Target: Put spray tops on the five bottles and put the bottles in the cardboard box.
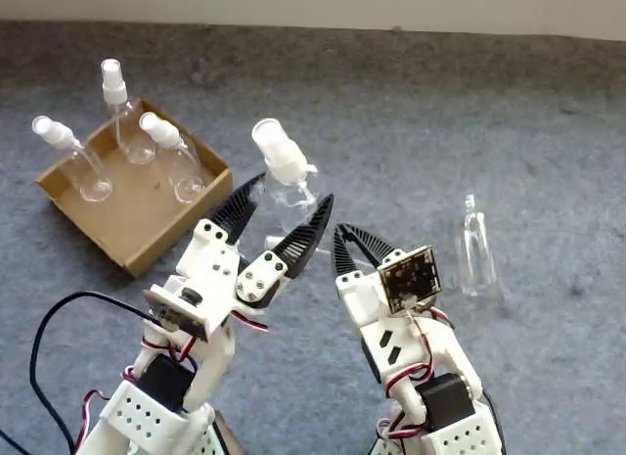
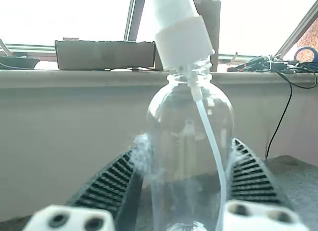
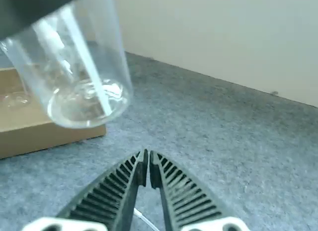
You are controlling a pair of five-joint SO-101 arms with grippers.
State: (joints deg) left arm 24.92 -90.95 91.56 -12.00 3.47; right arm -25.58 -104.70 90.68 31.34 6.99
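Bottle point(image 2: 186, 141) number four, as I judged it, was clamped between the fingers of the left end effector point(image 1: 293, 191), held tilted and clear of the desk point(image 1: 391, 113), between the cardboard box point(image 1: 181, 220) and the other arm. Its spray top point(image 2: 179, 32) sat crooked on the neck and looked not fully seated, so a swing toward the box could shake it loose. The right end effector point(image 3: 148, 159), fingers pressed together on nothing, lay just beside and below the bottle's base, near enough to be clipped on the way. Three capped bottles point(image 1: 176, 157) stood in the box toward its far side; a low or hurried entry might topple them. An uncapped bottle point(image 1: 476, 250) lay on its side, well apart on the right.
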